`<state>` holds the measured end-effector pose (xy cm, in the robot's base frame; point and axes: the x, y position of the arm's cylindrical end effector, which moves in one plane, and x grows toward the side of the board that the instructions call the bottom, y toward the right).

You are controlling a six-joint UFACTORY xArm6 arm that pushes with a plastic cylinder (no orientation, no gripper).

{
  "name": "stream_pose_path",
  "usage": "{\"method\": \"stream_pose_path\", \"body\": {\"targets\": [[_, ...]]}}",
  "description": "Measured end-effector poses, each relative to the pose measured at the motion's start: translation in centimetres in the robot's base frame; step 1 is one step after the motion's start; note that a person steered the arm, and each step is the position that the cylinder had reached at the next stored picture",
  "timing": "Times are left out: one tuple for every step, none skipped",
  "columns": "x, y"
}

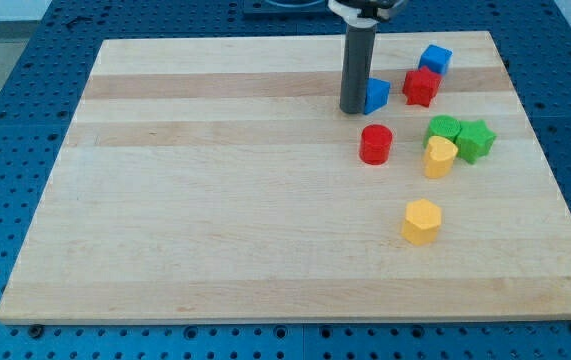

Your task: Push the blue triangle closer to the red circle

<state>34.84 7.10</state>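
Rod has no fingers; tip (353,110) touches blue triangle (377,94) at its view-left edge. Red circle (375,144) sits just below triangle. Step: contact made, push pending. Next: shift tip above triangle, push toward view's bottom.

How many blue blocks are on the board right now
2. The blue triangle sits toward the view's top, right beside my tip, partly hidden by the rod. The blue cube lies further to the view's upper right, just above the red star.
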Motion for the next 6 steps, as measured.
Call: {"method": "stream_pose_path", "body": {"targets": [[-4.2,-1.4],[-6.3,0.2],[-4.4,1.9],[-1.2,1.5],[2.0,1.5],[6.7,1.5]]}}
